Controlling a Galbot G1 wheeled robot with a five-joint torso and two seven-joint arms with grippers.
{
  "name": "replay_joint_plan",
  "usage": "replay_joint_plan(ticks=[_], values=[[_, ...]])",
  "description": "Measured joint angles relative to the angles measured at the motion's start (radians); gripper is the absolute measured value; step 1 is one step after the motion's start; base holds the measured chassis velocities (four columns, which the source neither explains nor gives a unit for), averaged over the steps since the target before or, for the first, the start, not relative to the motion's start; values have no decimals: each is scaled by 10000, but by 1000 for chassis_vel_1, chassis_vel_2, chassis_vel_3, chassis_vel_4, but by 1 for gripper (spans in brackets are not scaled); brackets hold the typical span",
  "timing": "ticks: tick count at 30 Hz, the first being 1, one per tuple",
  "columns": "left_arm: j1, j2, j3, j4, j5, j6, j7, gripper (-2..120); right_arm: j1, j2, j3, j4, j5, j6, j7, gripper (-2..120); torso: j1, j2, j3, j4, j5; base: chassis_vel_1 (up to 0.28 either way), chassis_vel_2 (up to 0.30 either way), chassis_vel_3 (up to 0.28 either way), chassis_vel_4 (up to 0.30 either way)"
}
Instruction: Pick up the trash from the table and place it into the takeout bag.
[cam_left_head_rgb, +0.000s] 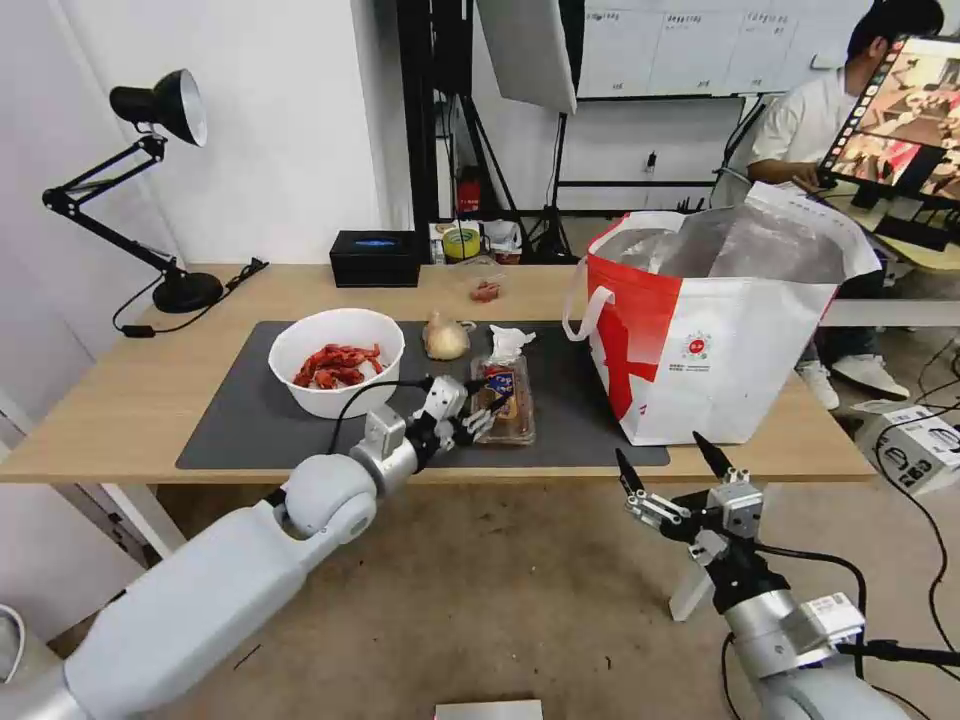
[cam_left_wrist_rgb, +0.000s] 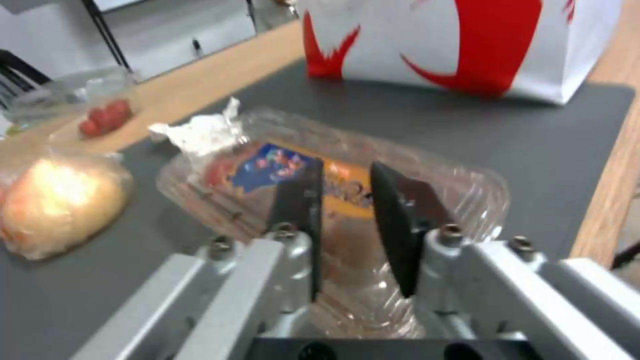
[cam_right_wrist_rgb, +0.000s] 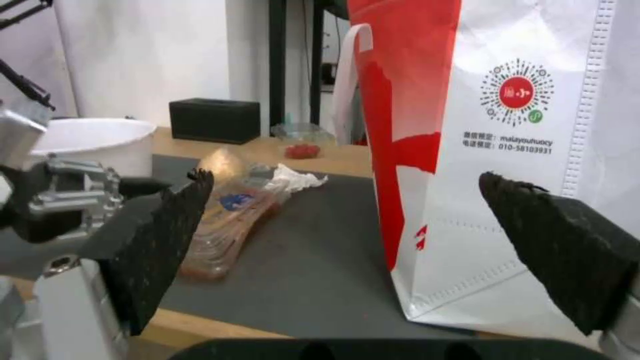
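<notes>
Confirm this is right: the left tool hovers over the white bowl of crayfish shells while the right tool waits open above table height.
Not quite. The left tool hovers over the clear plastic tray, not the white bowl, as the left wrist view shows. The right tool does wait open above table height.

Desk lamp (cam_left_head_rgb: 150, 180): black, at the far left corner
Black box (cam_left_head_rgb: 376, 258): along the back edge
Clear container (cam_left_head_rgb: 486, 289): small, holding reddish bits
</notes>
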Motion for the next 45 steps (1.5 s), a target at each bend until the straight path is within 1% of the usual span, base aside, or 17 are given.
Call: replay_joint_plan(ticks=[3,6,10,12,13,16,18,19,20,21,23,24,25,27,31,36,45], values=[[-303,-317,338,379,-53,-1,-51,3,43,23,-14,-12,84,-49,45,100,0,0,0,-3,1,0,0,0,0],[-303,-409,343,448,-68,-1,-66,0,108,60,-18,51,230,-224,123,100,1,0,0,-5,0,0,0,0,0],[-325,-349,460,493,-4,-15,-70,0,277,86,-78,156,851,-600,283,100,0,0,0,0,1,0,0,0,0],[-417,-342,613,554,106,-57,-73,0,467,-8,-82,238,1530,-952,483,100,0,0,0,0,0,0,0,0,0],[-417,-342,613,554,106,-57,-73,0,467,-8,-82,238,1530,-952,483,100,0,0,0,0,0,0,0,0,0],[-836,-616,1035,842,172,-127,-64,0,669,-164,92,454,2818,-1501,982,100,0,0,0,5,5,0,0,0,0],[-954,-719,1138,928,177,-136,-53,0,684,-180,138,509,3082,-1597,1096,100,0,1,1,4,2,0,0,0,0],[-1175,-924,1348,1074,183,-165,-34,0,739,-229,207,619,3700,-1833,1415,100,0,1,1,-6,0,0,0,0,0],[-1175,-924,1348,1074,183,-165,-34,0,739,-229,207,619,3700,-1833,1415,100,0,1,1,-6,0,0,0,0,0],[-1334,-1089,1534,1186,183,-175,0,0,999,-418,201,686,4649,-2163,1917,100,0,2,0,-12,0,0,0,0,0],[-1423,-1138,1686,1271,187,-176,3,0,1450,-752,93,624,5888,-2475,2447,100,0,1,1,-4,1,0,0,0,0],[-1432,-1117,1699,1307,187,-176,0,0,1645,-921,52,516,6394,-2563,2627,100,0,2,1,1,3,0,0,0,0],[-1432,-1117,1699,1307,187,-176,0,0,1645,-921,52,516,6394,-2563,2627,100,0,2,1,1,3,0,0,0,0],[-1411,-1040,1617,1357,181,-179,-25,0,1943,-1172,-6,248,7099,-2651,2829,100,0,1,1,2,-1,0,0,0,0],[-1305,-1006,1451,1361,118,-180,-163,0,2332,-1323,-221,-237,7365,-2667,2883,100,0,1,1,-3,2,0,0,0,0],[-1288,-993,1439,1318,76,-178,-273,0,2795,-1339,-437,-508,7767,-2732,3014,100,0,2,1,-1,1,0,0,0,0],[-1225,-768,1300,1231,16,-175,-359,0,4038,-1830,-911,-1338,9312,-2932,3330,100,0,1,1,-2,0,0,0,0,0]])
